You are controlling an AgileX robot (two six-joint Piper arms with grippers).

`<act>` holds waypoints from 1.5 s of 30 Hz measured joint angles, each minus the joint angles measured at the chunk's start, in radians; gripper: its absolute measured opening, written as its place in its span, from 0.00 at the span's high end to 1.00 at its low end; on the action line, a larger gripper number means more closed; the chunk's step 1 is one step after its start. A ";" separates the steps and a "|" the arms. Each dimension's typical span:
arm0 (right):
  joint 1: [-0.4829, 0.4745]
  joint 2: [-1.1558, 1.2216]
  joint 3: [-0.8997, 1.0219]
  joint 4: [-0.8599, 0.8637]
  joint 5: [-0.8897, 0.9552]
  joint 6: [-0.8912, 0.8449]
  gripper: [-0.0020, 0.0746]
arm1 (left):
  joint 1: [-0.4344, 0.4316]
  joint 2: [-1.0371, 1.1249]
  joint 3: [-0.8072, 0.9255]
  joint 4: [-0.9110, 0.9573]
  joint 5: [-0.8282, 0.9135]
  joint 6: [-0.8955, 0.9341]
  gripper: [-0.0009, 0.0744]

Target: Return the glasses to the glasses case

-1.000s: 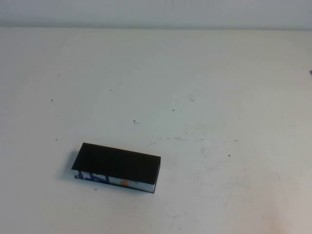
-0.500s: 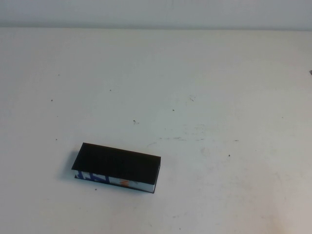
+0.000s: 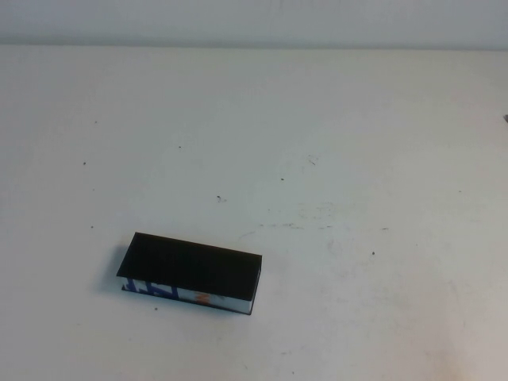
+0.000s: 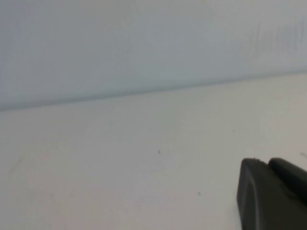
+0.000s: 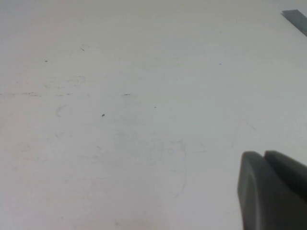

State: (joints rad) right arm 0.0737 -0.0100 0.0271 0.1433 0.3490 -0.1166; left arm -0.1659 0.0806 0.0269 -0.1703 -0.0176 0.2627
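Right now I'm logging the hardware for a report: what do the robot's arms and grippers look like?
Little of them shows. The high view has no arm in it, only the table and the glasses case. Each wrist view catches one corner of its own gripper: the left gripper and the right gripper are matte black with rounded edges, split by a narrow seam. No cables or markings show.

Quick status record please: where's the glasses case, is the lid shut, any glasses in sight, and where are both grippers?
glasses case: on the table, near-left area, lying flat
lid: down, case looks closed
glasses: not visible in any view
left gripper: only a dark part shows in the left wrist view, above bare table; outside the high view
right gripper: likewise in the right wrist view, above bare table
contact: neither gripper near the case
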 joint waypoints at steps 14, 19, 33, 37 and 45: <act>0.000 -0.003 0.000 0.004 0.000 -0.004 0.99 | 0.060 -0.089 0.000 0.221 0.366 -0.198 0.99; 0.000 -0.004 0.000 0.004 0.000 -0.004 0.99 | 0.064 -0.089 0.000 0.221 0.386 -0.202 0.99; 0.000 -0.004 0.000 0.004 0.000 -0.004 0.99 | 0.064 -0.090 0.000 0.223 0.388 -0.205 0.99; 0.000 -0.004 0.000 0.004 0.000 -0.004 0.99 | 0.064 -0.090 0.000 0.223 0.388 -0.205 0.99; 0.000 -0.004 0.000 0.004 0.000 -0.004 0.99 | 0.064 -0.090 0.000 0.223 0.388 -0.205 0.99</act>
State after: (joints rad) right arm 0.0737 -0.0145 0.0271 0.1473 0.3490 -0.1205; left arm -0.1019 -0.0096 0.0269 0.0522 0.3704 0.0574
